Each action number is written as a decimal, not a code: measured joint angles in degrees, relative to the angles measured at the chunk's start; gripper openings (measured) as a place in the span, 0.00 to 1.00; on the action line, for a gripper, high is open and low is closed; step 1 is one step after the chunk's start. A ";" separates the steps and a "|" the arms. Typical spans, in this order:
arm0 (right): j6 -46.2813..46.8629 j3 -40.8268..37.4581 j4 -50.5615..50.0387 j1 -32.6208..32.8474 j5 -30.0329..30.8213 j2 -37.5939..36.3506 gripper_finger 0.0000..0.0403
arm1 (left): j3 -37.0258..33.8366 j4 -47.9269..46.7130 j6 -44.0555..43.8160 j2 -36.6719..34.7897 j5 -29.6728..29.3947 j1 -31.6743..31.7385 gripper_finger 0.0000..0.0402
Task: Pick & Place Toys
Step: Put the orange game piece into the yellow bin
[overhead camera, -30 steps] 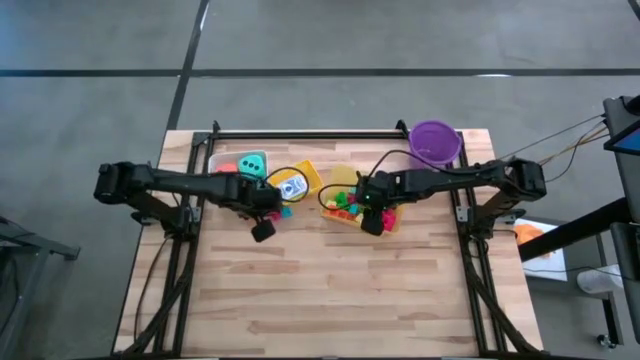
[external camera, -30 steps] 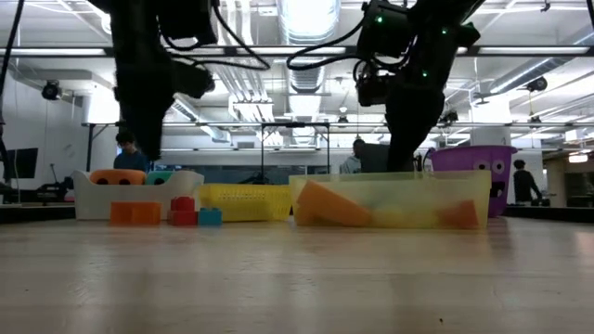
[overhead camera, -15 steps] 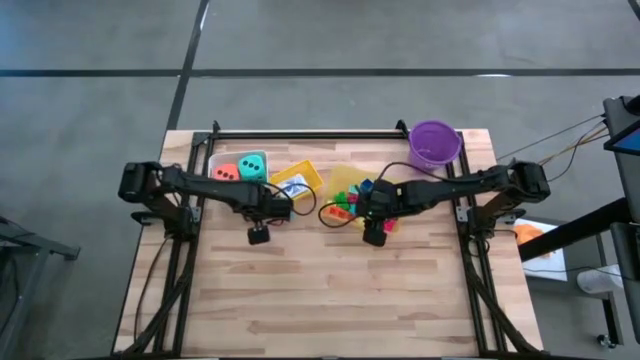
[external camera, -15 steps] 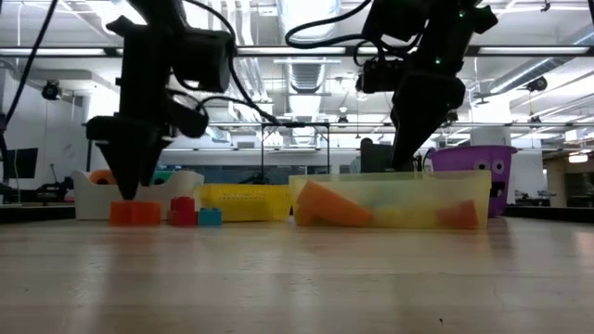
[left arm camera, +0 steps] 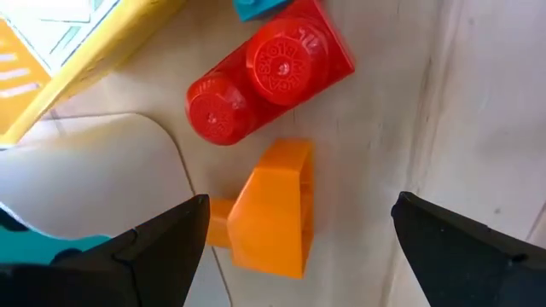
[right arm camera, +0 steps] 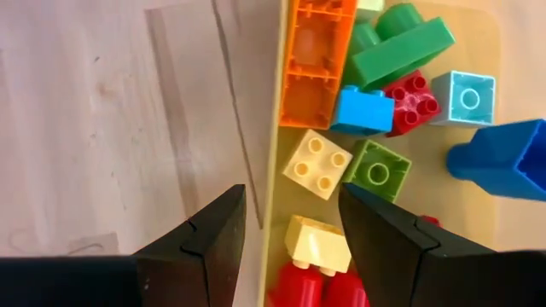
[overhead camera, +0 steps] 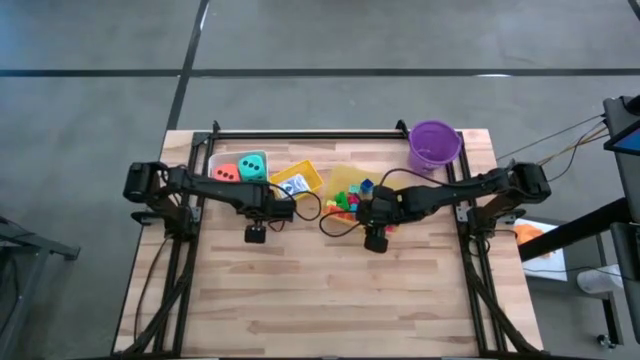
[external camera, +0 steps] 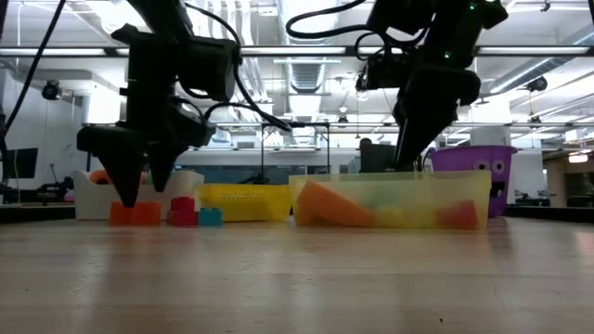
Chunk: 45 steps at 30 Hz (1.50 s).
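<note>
- A wooden table (overhead camera: 330,290) seen from above, with two dark robot arms reaching in from either side toward a row of bins near its far edge.
- Farthest left in the row, a clear bin (overhead camera: 216,162) holds an orange dotted die (overhead camera: 226,172) and a teal dotted die (overhead camera: 253,165) side by side.
- Just in front of that bin, the left gripper (left arm camera: 294,247) points down at the table with its fingers spread wide and holding nothing.
- Between those fingers lies an orange brick (left arm camera: 273,209) on the table; beside it, touching or nearly touching, is a red two-stud brick (left arm camera: 269,81), with a teal brick (left arm camera: 256,7) just past the red one.
- To the right of the clear bin sits a small yellow bin (overhead camera: 310,176) holding a blue-white card box (overhead camera: 292,186).
- Right again is a shallow yellow bin (right arm camera: 275,170) piled with bricks: orange (right arm camera: 311,64), green (right arm camera: 401,51), blue (right arm camera: 503,158), cream (right arm camera: 317,164) and red (right arm camera: 409,102).
- The right gripper (right arm camera: 290,243) hangs over that bin's near rim, fingers parted and empty, straddling the rim.
- Farthest right, a purple bucket (overhead camera: 434,143) stands near the table's far corner.
</note>
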 joint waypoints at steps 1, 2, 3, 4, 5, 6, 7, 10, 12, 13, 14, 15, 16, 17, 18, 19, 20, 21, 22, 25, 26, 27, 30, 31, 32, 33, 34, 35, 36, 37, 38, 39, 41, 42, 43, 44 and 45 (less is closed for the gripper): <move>0.70 -0.01 0.06 0.02 0.06 0.00 0.46 | 0.00 0.02 0.50 0.08 -0.02 0.03 0.90; 1.36 -0.04 0.36 0.04 0.31 0.00 0.46 | -0.01 -0.03 1.06 0.12 0.00 0.03 0.90; 2.19 -0.09 0.91 0.17 1.04 0.00 0.46 | -0.02 -0.02 1.38 0.12 0.00 0.03 0.90; 3.05 -0.13 1.69 0.36 2.10 0.00 0.46 | -0.04 -0.02 1.55 0.12 0.11 0.03 0.90; 3.87 -0.21 2.61 0.66 3.38 0.00 0.46 | -0.07 -0.04 1.65 0.12 0.46 0.06 0.90; 4.60 -0.32 3.27 0.99 4.58 0.00 0.46 | -0.07 -0.01 1.63 0.12 0.87 0.15 0.90; 5.04 -0.48 3.82 1.36 5.60 0.00 0.46 | -0.09 -0.02 1.62 0.12 1.36 0.23 0.90; 5.22 -0.95 5.27 2.84 7.04 0.00 0.46 | -0.81 0.35 1.65 0.12 2.11 0.37 0.90; 5.24 -1.18 5.89 3.96 7.83 0.00 0.46 | -1.60 0.39 1.63 0.12 2.16 0.51 0.90; 5.23 -1.25 5.91 4.54 8.05 0.00 0.46 | -2.01 0.78 1.63 0.12 2.17 0.72 0.90; 5.23 -1.31 5.91 5.10 8.40 0.00 0.46 | -2.41 1.07 1.63 0.12 2.19 0.91 0.90; 5.23 -1.39 5.91 5.66 8.76 0.00 0.46 | -2.76 1.13 1.63 0.12 2.14 1.22 0.90; 5.25 -1.45 5.92 6.18 8.88 0.00 0.46 | -2.98 1.20 1.57 0.12 2.10 1.55 0.90; 5.25 -1.51 5.92 6.72 8.91 0.00 0.46 | -3.04 1.45 1.41 0.12 1.97 1.82 0.90; 5.24 -1.53 5.91 7.25 8.97 0.00 0.46 | -3.06 1.96 1.28 0.12 1.82 1.97 0.90; 5.25 -1.53 5.92 7.80 8.98 0.00 0.46 | -3.06 2.50 1.23 0.12 1.62 2.07 0.90; 5.25 -1.53 5.95 8.28 8.98 0.00 0.46 | -3.06 2.96 1.40 0.12 1.45 2.15 0.90; 5.23 -1.53 5.98 8.74 8.98 0.00 0.46 | -3.06 3.34 1.97 0.12 1.40 2.29 0.90; 5.24 -1.53 6.00 9.07 8.96 0.00 0.46 | -3.08 3.85 2.68 0.12 1.44 2.44 0.90; 5.90 -1.53 6.08 9.85 8.99 0.00 0.46 | -3.08 5.05 4.20 0.53 1.44 2.66 0.90; 6.24 -1.53 6.07 10.06 9.00 0.00 0.46 | -3.10 4.94 4.69 0.76 1.43 2.68 0.90; 6.49 -1.54 6.05 10.21 9.00 0.00 0.46 | -3.10 4.89 5.29 1.26 1.42 2.68 0.90; 6.74 -1.62 6.08 10.61 8.98 0.00 0.46 | -3.10 4.88 7.16 3.06 1.49 2.66 0.89; 6.75 -1.62 6.24 10.73 9.00 0.00 0.46 | -2.92 4.83 7.39 3.71 1.51 2.66 0.88; 6.76 -1.62 6.41 10.78 8.98 0.00 0.46 | -2.70 4.70 7.53 4.32 1.49 2.66 0.87; 6.76 -1.62 6.58 10.86 9.00 0.00 0.46 | -2.51 4.59 7.67 4.90 1.49 2.66 0.85; 6.74 -1.64 6.95 10.92 9.00 0.00 0.46 | -2.33 4.49 7.78 5.48 1.51 2.66 0.83; 6.74 -1.64 7.17 11.08 9.00 0.00 0.46 | -2.19 4.41 7.94 5.91 1.54 2.66 0.80; 6.74 -1.64 7.16 11.09 8.98 0.00 0.46 | -2.02 4.36 8.15 6.19 1.55 2.63 0.78; 6.73 -1.66 7.18 11.09 8.98 0.00 0.46 | -1.99 4.39 8.15 6.22 1.56 2.61 0.75; 6.74 -1.68 7.20 11.09 8.98 0.00 0.46 | -1.99 4.42 8.22 6.22 1.73 2.61 0.71; 6.74 -1.70 7.20 11.09 8.98 0.00 0.46 | -1.97 4.44 8.50 6.12 1.77 2.61 0.68; 6.74 -1.73 7.21 11.09 8.98 0.02 0.46 | -1.99 4.36 8.80 5.95 2.00 2.61 0.60; 6.74 -1.73 7.28 11.09 8.98 0.02 0.46 | -1.99 4.22 8.80 5.96 2.14 2.61 0.56; 6.74 -1.75 7.35 11.09 8.98 0.02 0.46 | -2.02 4.12 8.80 5.97 2.17 2.61 0.51; 6.74 -1.79 7.33 11.09 8.98 0.02 0.46 | -2.07 3.94 8.77 6.02 2.14 2.61 0.47; 6.74 -1.81 7.33 11.09 8.98 0.02 0.46 | -2.13 3.85 8.74 6.07 2.11 2.61 0.42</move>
